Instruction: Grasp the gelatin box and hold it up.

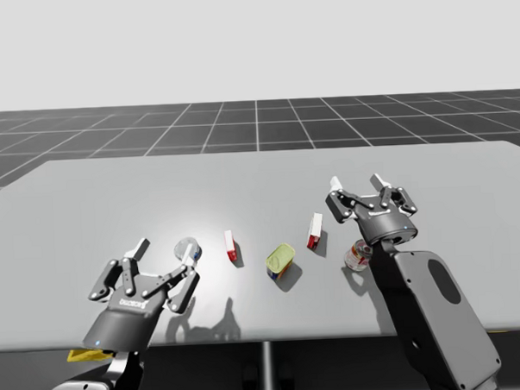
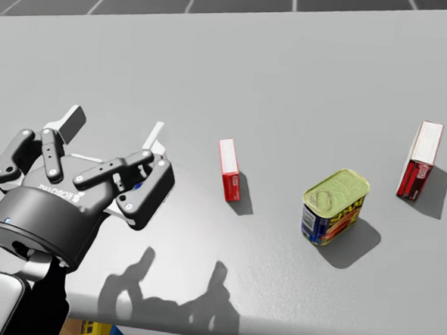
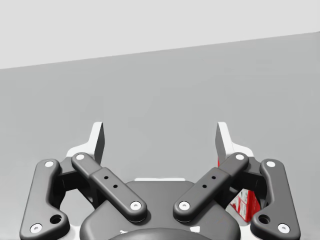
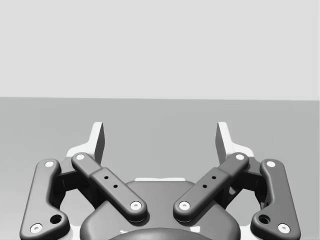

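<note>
Two red and white boxes stand upright on the grey table [image 1: 259,173]. The smaller box [image 1: 230,246] [image 2: 229,169] is nearer the left side; the taller box [image 1: 314,231] [image 2: 420,160] is further right. My left gripper [image 1: 165,251] [image 2: 113,128] [image 3: 160,142] is open, just left of the smaller box, and holds nothing. In the left wrist view a red box [image 3: 245,206] peeks out beside and behind one finger. My right gripper [image 1: 358,185] [image 4: 160,142] is open and empty, right of the taller box, facing bare table.
A blue can with a yellow lid [image 1: 280,261] [image 2: 333,206] stands upright between the two boxes. A small round can [image 1: 358,255] stands close to my right forearm. Something yellow [image 1: 81,354] sits below the table's front edge at the left.
</note>
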Tool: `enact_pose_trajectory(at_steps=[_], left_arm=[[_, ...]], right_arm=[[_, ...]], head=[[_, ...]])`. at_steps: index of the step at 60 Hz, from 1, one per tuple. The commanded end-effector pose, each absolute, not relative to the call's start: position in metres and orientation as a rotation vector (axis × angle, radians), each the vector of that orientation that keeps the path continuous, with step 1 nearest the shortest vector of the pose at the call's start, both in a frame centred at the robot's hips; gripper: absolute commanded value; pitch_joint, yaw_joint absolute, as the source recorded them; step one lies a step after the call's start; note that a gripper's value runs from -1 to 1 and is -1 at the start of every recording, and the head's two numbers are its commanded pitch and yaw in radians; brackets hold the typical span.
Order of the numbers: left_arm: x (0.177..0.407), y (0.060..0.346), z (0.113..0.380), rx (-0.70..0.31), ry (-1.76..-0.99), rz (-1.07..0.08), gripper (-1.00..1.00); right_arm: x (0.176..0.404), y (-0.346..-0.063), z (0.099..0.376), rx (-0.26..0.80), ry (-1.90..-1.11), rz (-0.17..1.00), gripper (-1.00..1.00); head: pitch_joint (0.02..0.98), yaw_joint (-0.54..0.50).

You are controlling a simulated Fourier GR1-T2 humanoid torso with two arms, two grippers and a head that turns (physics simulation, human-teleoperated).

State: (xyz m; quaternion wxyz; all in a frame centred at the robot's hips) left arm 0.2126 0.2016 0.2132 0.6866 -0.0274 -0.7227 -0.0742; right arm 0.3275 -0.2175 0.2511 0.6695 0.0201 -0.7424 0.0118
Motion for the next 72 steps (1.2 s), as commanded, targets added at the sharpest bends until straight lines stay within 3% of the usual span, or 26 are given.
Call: enact_pose_trajectory(at_steps=[1, 14, 26, 34, 50, 72], left_arm=[[0.201, 0.189, 0.179, -0.114, -1.536, -0.162, -1.00], [0.201, 0.171, 0.148, -0.159, -1.455, -0.156, -1.00], [0.208, 0.154, 0.136, -0.177, -1.404, -0.170, -1.00], [0.215, 0.145, 0.133, -0.205, -1.358, -0.162, -1.00], [0.238, 0.130, 0.134, -0.184, -1.356, -0.162, -1.00], [0.274, 0.116, 0.134, -0.186, -1.292, -0.099, -1.00]], right_arm=[[0.328, -0.219, 0.251, 0.049, -1.672, 0.021, -1.00], [0.328, -0.219, 0.251, 0.046, -1.671, 0.020, -1.00], [0.328, -0.221, 0.252, 0.045, -1.674, 0.016, -1.00], [0.329, -0.221, 0.252, 0.031, -1.681, 0.023, -1.00], [0.329, -0.223, 0.252, 0.024, -1.684, 0.018, -1.00], [0.330, -0.225, 0.253, 0.028, -1.687, 0.008, -1.00]], head=[[0.834, 0.17], [0.834, 0.17], [0.835, 0.16], [0.835, 0.16], [0.833, 0.17], [0.831, 0.16]])
